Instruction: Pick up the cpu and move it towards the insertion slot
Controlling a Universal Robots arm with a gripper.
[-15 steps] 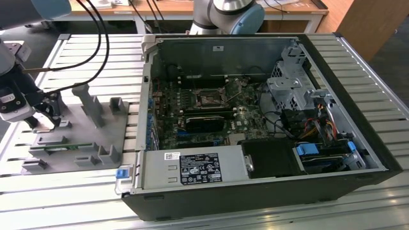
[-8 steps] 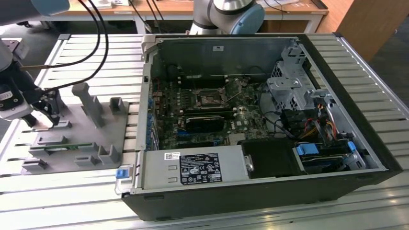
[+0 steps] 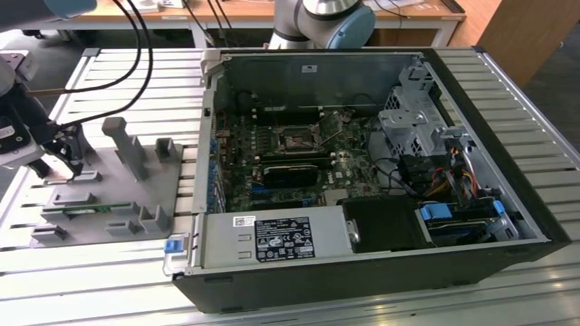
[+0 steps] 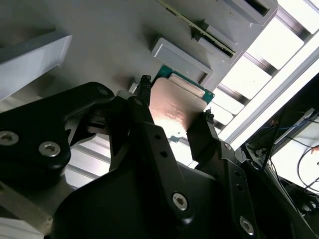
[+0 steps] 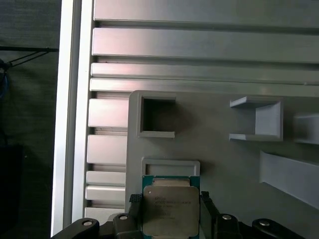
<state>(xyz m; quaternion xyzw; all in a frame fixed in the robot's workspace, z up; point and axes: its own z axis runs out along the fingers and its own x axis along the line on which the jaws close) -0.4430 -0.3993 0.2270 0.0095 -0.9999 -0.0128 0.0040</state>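
Observation:
The cpu (image 5: 170,209), a flat silvery square with a green rim, sits between my gripper's black fingers (image 5: 134,200) in both wrist views. The fingers press against two opposite edges of the cpu (image 4: 174,109), just in front of a small grey holder frame (image 5: 170,165). In the exterior view my gripper (image 3: 56,163) hangs over the far corner of the grey fixture plate (image 3: 136,197), at that view's left. The insertion slot (image 3: 297,140), a small square socket with a dark centre and metal frame, lies on the motherboard inside the open computer case, well to the exterior view's right of the gripper.
The fixture plate carries grey posts (image 3: 122,146) and a narrow green circuit strip (image 3: 86,210). The case's metal wall (image 3: 210,136) stands between fixture and motherboard. A black rectangular block (image 3: 290,175) lies in front of the socket. Cables (image 3: 136,47) hang above the slatted table.

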